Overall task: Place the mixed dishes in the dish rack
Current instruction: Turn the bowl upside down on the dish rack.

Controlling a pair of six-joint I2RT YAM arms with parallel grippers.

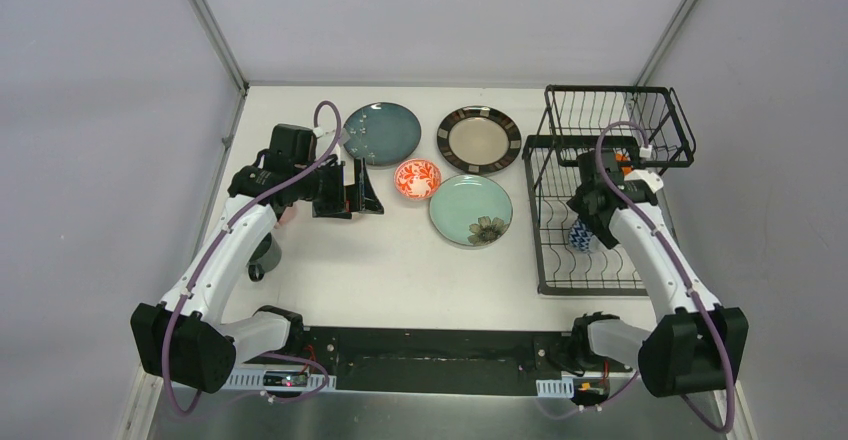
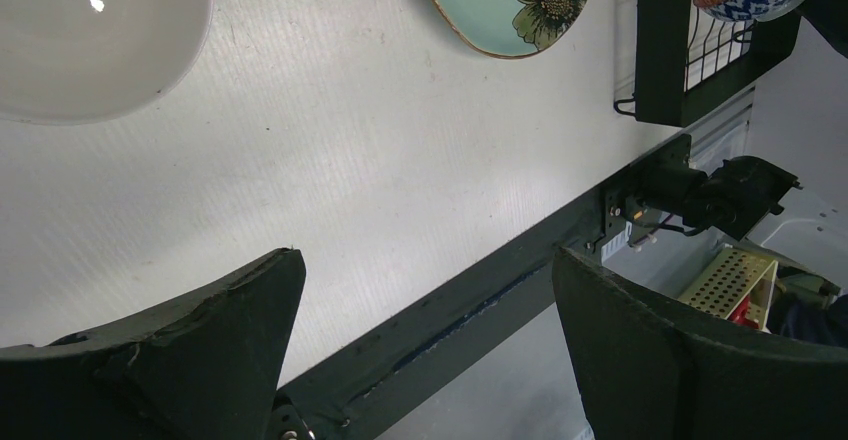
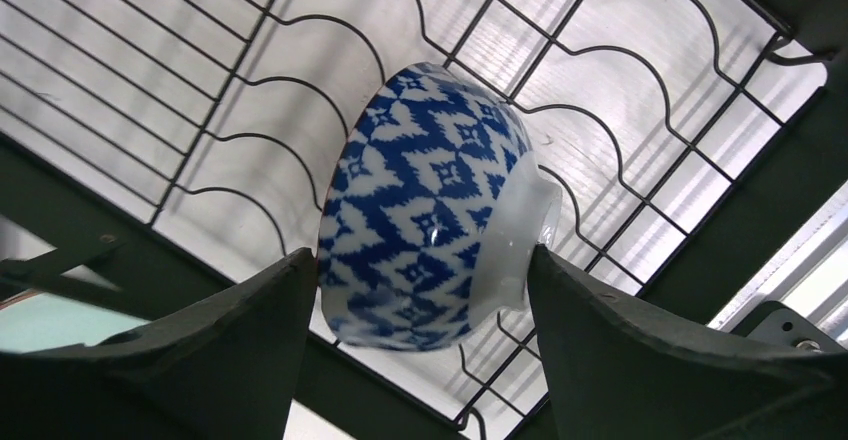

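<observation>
From the top view, the black wire dish rack [image 1: 600, 210] fills the 3 o'clock side of the white table [image 1: 330, 260]. At 12 o'clock lie the dark teal speckled plate [image 1: 382, 132] and the dark-rimmed beige plate [image 1: 479, 140]. The mint green plate with a flower [image 1: 470, 209] is nearer the centre, and the small red-patterned bowl [image 1: 417, 177] sits at its 10 o'clock. A blue-and-white patterned ceramic bowl [image 3: 430, 210] lies tipped on its side on the rack's lower wires, toward the tray's 6 o'clock end. My right claw [image 3: 418, 252] straddles it, one finger at its rim and the other at its foot. I cannot tell whether the pads press on it or stand just clear. My left claw [image 2: 425, 260] hangs spread wide with nothing in it, at 9 o'clock of the red-patterned bowl. I judge all these dishes rigid, glazed, slick and breakable. The plates lie flat, so I would pinch a rim edge. I would take the bowl by its wall, one finger inside and one outside.
</observation>
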